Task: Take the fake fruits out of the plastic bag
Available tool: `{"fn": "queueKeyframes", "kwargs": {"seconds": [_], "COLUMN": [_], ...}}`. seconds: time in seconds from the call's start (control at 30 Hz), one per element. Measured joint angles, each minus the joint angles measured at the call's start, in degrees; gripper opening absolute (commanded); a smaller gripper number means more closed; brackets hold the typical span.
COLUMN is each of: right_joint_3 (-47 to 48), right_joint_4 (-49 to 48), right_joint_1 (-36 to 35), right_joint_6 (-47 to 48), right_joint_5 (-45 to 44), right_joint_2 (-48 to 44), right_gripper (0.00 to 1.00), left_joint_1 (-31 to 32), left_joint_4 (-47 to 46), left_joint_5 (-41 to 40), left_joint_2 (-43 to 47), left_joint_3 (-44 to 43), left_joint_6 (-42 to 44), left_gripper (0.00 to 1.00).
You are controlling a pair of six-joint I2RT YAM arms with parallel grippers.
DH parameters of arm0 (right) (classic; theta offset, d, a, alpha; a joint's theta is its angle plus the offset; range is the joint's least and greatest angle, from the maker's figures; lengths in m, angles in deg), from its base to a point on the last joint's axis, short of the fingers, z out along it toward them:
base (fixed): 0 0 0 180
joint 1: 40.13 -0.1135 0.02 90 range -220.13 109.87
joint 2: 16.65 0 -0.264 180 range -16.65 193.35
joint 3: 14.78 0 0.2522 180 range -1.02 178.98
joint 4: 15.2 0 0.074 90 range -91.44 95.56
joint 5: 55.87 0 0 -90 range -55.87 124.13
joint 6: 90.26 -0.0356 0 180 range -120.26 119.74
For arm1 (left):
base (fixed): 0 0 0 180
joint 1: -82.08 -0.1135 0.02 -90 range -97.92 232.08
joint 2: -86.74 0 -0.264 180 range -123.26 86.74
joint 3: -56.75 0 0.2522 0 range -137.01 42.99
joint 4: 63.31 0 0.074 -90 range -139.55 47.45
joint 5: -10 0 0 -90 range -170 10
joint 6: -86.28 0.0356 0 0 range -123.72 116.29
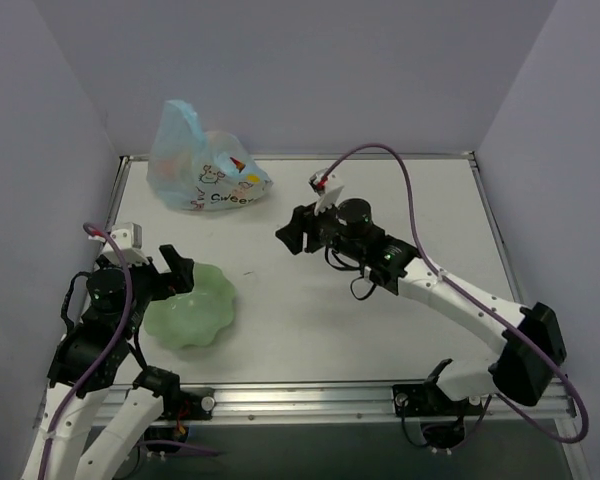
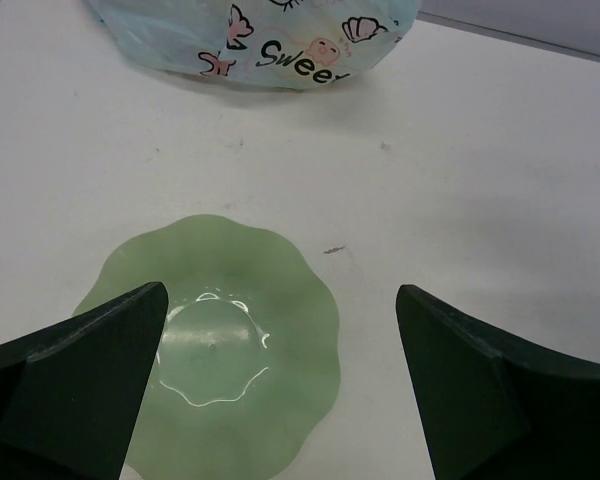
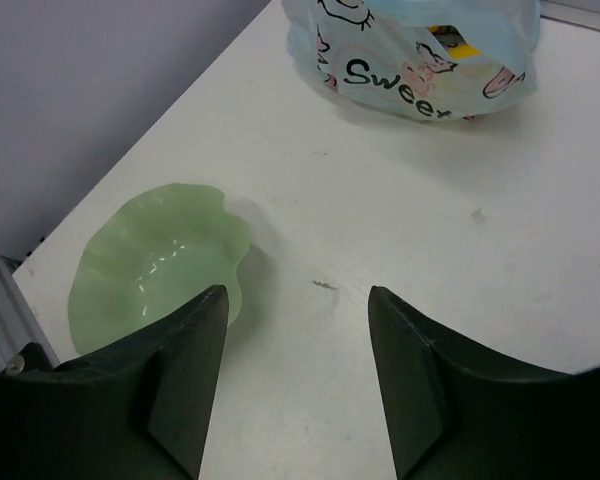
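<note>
Probably the plastic bag (image 1: pixel 202 160) handles thin, slippery; fake fruits (image 3: pixel 458 45) light, hard. Pinch its top fold. Left gripper (image 2: pixel 280 300), right gripper (image 3: pixel 298 295) open, empty

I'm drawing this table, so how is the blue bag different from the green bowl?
The plastic bag is light blue with cartoon pictures; the bowl is plain pale green. The bag stands tall and crinkly at the far edge; the bowl sits low with a wavy rim, nearer the front. The bag holds a yellow thing; the bowl is empty. Both rest on the white table.
</note>
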Motion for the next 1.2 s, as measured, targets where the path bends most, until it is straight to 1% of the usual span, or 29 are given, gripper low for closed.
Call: {"fn": "queueKeyframes", "kwargs": {"seconds": [0.03,0.13,0.27,0.37,0.43,0.5,0.57,0.6,0.63,0.67,0.8,0.83,0.93,1.0,1.03,1.13,1.2], "right_joint_3": [2.64,7.34,16.41,23.30,25.55,25.68,25.62,25.62,25.57,25.20,17.09,15.15,13.86,15.93,18.08,26.56,32.39], "right_joint_4": [-1.03,-1.62,-2.05,-1.16,-0.61,-0.22,-0.20,-0.37,-0.39,-0.66,-2.47,-2.51,-3.32,-3.34,-3.34,-3.04,-2.86], "right_joint_1": [-0.35,-0.63,-0.61,-0.61,-0.61,-0.63,-0.63,-0.63,-0.66,-0.72,-1.92,-2.47,-3.52,-3.23,-2.69,-0.17,1.88], "right_joint_6": [1.60,4.48,9.38,12.72,13.88,14.56,14.73,14.73,14.64,14.49,14.10,14.12,14.93,15.91,16.41,18.45,19.58], "right_joint_5": [-0.42,-1.27,-2.14,-2.58,-2.60,-2.47,-2.34,-2.23,-2.12,-1.97,-2.38,-2.62,-2.99,-2.58,-2.43,-2.43,-2.03], "right_joint_2": [3.43,9.51,19.96,27.21,29.90,30.60,30.58,30.49,30.42,30.16,24.85,23.23,20.72,20.96,21.88,27.06,31.71], "right_gripper": [0.63,0.76,0.80,0.77,0.77,0.77,0.73,0.72,0.70,0.69,0.73,0.76,0.80,0.82,0.84,0.87,0.87], "left_joint_1": [-0.09,-0.07,0.94,1.92,2.23,2.43,2.60,2.62,2.64,2.64,2.49,2.36,1.46,1.09,1.07,1.07,1.07], "left_joint_4": [0.00,-0.09,-0.15,-0.09,-0.04,0.00,0.04,0.04,0.02,-0.02,-0.76,-1.11,-2.08,-2.62,-2.89,-3.17,-3.37], "left_joint_5": [-0.04,-0.13,-0.31,-0.76,-1.29,-1.97,-2.64,-2.86,-2.93,-2.80,-0.90,-0.20,1.46,2.05,2.08,1.90,1.73], "left_joint_2": [0.52,1.66,1.62,1.57,1.57,1.60,1.60,1.57,1.46,1.33,-0.17,-0.57,-1.40,-1.68,-1.84,-2.89,-4.61], "left_joint_3": [0.04,0.04,0.04,0.04,0.04,0.04,0.04,0.04,0.04,0.04,0.04,0.04,0.04,0.04,0.04,-0.37,-1.29], "left_joint_6": [0.02,0.00,0.02,0.15,0.22,0.26,0.26,0.26,0.24,0.24,0.42,0.42,0.39,0.28,0.20,-0.26,-1.01], "left_gripper": [0.97,0.97,0.98,0.98,0.98,0.98,1.00,0.95,0.95,0.96,0.97,0.97,0.97,0.97,0.97,0.98,0.98]}}
